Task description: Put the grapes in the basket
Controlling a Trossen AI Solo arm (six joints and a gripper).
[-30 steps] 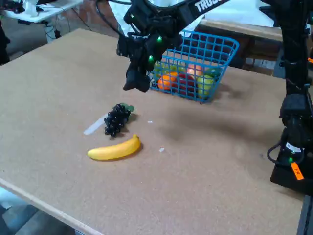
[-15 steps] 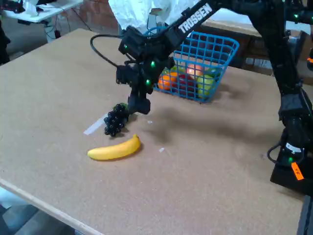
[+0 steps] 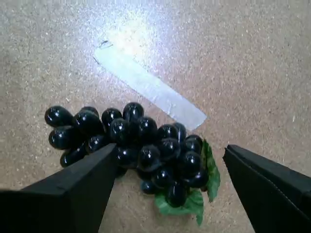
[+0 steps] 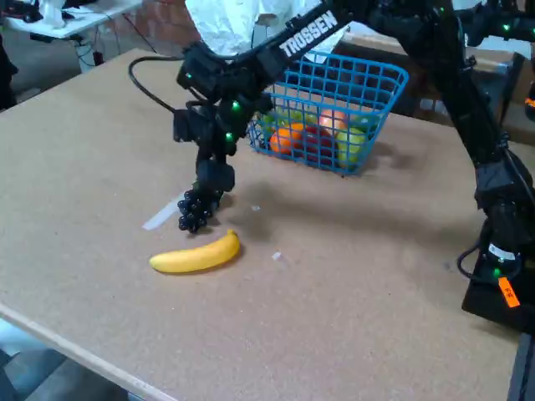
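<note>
The grapes point(image 3: 141, 148) are a small bunch of dark, glossy berries with green leaves at one end, lying on the brown tabletop. In the wrist view my gripper point(image 3: 170, 167) is open, its two black fingers point(image 3: 73, 194) standing either side of the leafy end of the bunch without touching it. In the fixed view the gripper point(image 4: 211, 185) hangs just over the upper end of the grapes point(image 4: 194, 212). The blue wire basket point(image 4: 380, 79) stands behind, at the back of the table, holding several pieces of fruit.
A yellow banana point(image 4: 196, 254) lies just in front of the grapes. A strip of pale tape point(image 3: 148, 86) is stuck to the table right beside the bunch. The arm's base point(image 4: 501, 267) stands at the right edge. The table's front edge runs along the lower left.
The arm has swung left and down from beside the basket, bringing the gripper low over the grapes. Grapes, banana and basket have not moved.
</note>
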